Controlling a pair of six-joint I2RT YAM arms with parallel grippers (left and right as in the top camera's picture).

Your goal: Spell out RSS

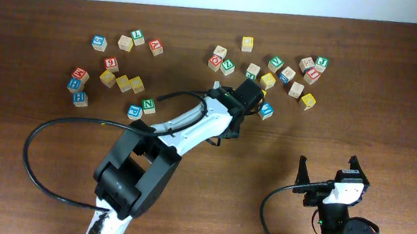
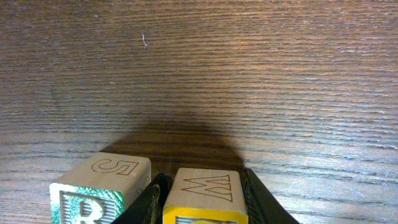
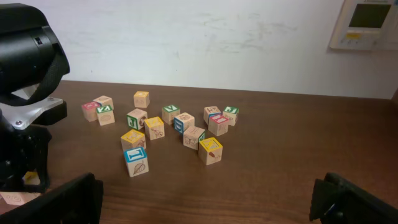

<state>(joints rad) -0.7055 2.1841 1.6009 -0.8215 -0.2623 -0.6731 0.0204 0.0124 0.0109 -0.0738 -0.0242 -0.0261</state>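
Observation:
My left gripper (image 2: 202, 190) is shut on a yellow-faced cube (image 2: 205, 186) with a "W" outline on its top face; the yellow face's letter is cut off. It sits low over the table. Right beside it on the left stands the green-faced "R" cube (image 2: 93, 193), apart from the finger. In the overhead view the left gripper (image 1: 226, 131) hides both cubes. Other yellow-faced cubes (image 1: 268, 80) (image 1: 308, 101) lie in the scatter behind, their letters unreadable. My right gripper (image 3: 205, 205) is open and empty, near the front right (image 1: 328, 174).
Two groups of loose cubes lie at the back: one at the left (image 1: 123, 84), one at the right (image 1: 300, 72). A blue-faced cube (image 1: 266, 109) sits just right of the left arm. Bare wood (image 2: 199, 74) lies ahead of the left gripper.

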